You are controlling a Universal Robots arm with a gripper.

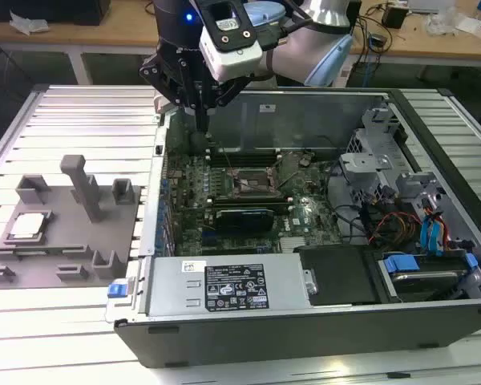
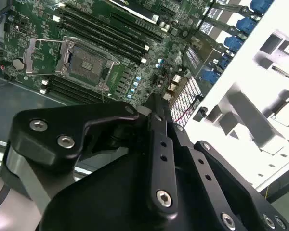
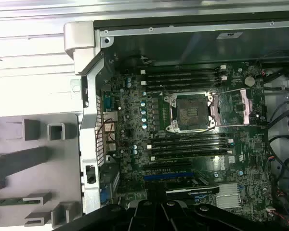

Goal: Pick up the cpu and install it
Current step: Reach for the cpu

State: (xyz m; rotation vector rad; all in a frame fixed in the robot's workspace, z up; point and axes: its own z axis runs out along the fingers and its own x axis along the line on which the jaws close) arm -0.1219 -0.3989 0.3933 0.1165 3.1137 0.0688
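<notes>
An open computer case [image 1: 305, 325] lies on its side on the slatted metal desk [image 1: 56, 329], reaching from the desk's middle toward its edge on the exterior view's right. Inside, a green motherboard [image 1: 224, 172] carries a silver socket frame [image 3: 190, 111] between rows of dark memory slots [image 3: 183, 77]. A silver power supply [image 1: 224, 285] sits along the case's near wall, with blue-tabbed drive bays [image 1: 401, 263] beside it. A grey fixture block [image 1: 60, 241] lies near the desk's opposite edge.

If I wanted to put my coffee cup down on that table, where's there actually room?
In the exterior view, bare ribbed table lies beyond the grey fixture, and a strip runs along the near side of the fixture and the computer case. The fixture is crowded with blocks and the cpu; the case is packed with the motherboard and cables.
</notes>
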